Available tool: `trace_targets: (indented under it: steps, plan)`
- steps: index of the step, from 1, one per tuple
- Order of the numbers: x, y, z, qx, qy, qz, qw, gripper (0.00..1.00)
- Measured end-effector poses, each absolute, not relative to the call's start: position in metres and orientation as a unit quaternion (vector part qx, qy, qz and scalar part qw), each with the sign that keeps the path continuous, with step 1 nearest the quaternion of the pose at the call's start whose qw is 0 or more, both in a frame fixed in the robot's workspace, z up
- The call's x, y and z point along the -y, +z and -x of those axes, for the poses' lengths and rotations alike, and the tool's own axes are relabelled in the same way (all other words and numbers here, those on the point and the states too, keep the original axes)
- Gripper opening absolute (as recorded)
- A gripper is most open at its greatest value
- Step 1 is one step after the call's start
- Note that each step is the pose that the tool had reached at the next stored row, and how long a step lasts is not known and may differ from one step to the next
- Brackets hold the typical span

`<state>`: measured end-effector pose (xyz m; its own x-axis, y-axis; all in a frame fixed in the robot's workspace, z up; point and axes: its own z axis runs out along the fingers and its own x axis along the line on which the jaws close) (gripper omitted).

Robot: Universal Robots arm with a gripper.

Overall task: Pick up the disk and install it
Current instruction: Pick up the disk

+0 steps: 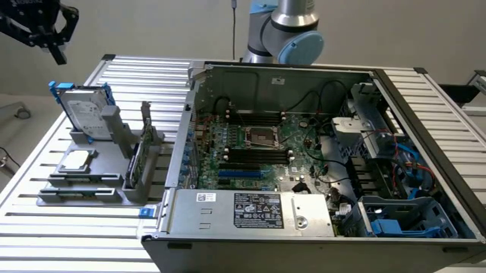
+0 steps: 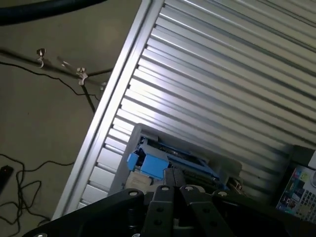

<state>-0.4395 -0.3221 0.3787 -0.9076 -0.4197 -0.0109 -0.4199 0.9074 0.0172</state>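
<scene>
Exterior view puts the disk (image 1: pixel 82 114) on edge and leaning slightly in the rear slot of a grey holder (image 1: pixel 76 196). The holder sits on the slatted table (image 1: pixel 45 239), to the exterior view's left of the open computer case (image 1: pixel 266 85). Blue rails frame the disk's silver body, and its pale label faces the camera. The holder carries 4 more parts: 1 small square silver chip (image 1: pixel 76 162) lying flat on a step below the disk, 1 circuit card (image 1: pixel 140 156) standing upright in a slot just beside the case wall, and 2 memory sticks in the slots at its front.

The gripper (image 1: pixel 52 40) hangs in the upper corner at the exterior view's left, above the disk and well apart from it, touching nothing.

Inside the case lies a green motherboard (image 1: pixel 251 165) with a CPU socket (image 1: pixel 258 136) at its middle and black cables running over it. A silver power supply (image 1: pixel 251 210) lies along the near side. 1 other blue drive carrier (image 1: pixel 395 227) sits in the bay at the near corner on the exterior view's right. The arm's base (image 1: pixel 292 34) stands behind the case.

From the wrist view, the fingertips (image 2: pixel 170 175) are pressed together with nothing between them. Past them the disk's blue handle and rails show in the holder, with table slats beyond and loose cables (image 2: pixel 29 168) on the floor (image 2: pixel 44 108).
</scene>
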Motion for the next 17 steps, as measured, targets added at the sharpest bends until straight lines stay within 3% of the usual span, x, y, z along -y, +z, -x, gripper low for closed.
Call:
trace_targets:
  steps: [17]
  plan:
    - [0.3221, 0.3752, 0.4395, -0.932, 0.01, 0.362, 0.002, 0.11]
